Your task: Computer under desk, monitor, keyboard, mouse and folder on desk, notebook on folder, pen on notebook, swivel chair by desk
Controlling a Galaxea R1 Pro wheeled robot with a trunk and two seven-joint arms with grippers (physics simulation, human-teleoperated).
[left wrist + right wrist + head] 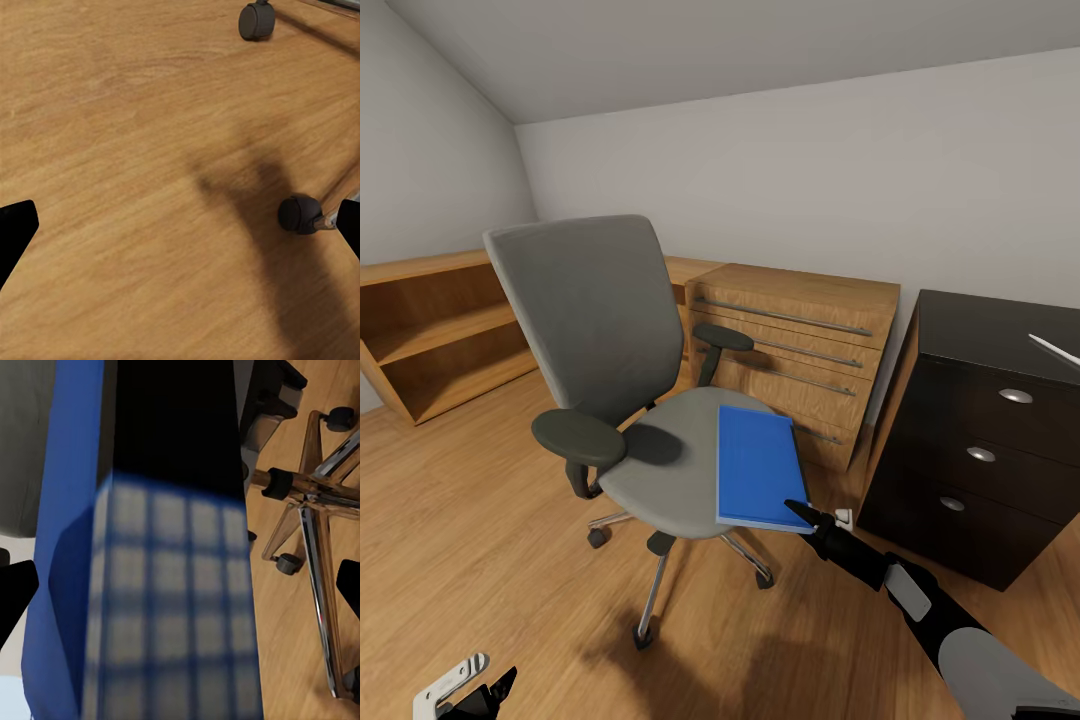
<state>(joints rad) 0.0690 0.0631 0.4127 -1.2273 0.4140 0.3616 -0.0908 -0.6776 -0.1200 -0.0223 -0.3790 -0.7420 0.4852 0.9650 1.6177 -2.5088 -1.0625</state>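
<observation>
While the swivel chair (625, 385) stood in the middle of the wooden floor (470, 540), turned partly toward the robot, the bright blue folder (758, 465) lay flat on the side of its grey seat nearest the black bench (985, 440). The folder's near corner overhung the seat's front edge. The right gripper (797, 511) reached that overhanging corner, its dark tip touching or just beside the folder's edge. From the right wrist camera the folder (71, 547) filled the space between the two fingers (15, 596), which stood wide apart at either side, not clamped on it. Beyond the folder the chair's chrome star base (315, 532) and castors spread over the floor.

The left gripper (470, 690) hung low over bare floor, well apart from the chair on the side away from the bench. Its fingers (15, 229) were also spread apart with nothing between them, and two of the chair's castors (300, 214) showed near them.

Behind the chair, a light wooden drawer chest (800, 345) stood against the wall, its side close to the bench's drawer unit with only a narrow gap between. A low wooden shelf (435, 335) ran along the other wall. Open floor lay in front of the chair. A thin pale object, possibly the pen (1055, 350), rested on the bench top at the picture's edge.
</observation>
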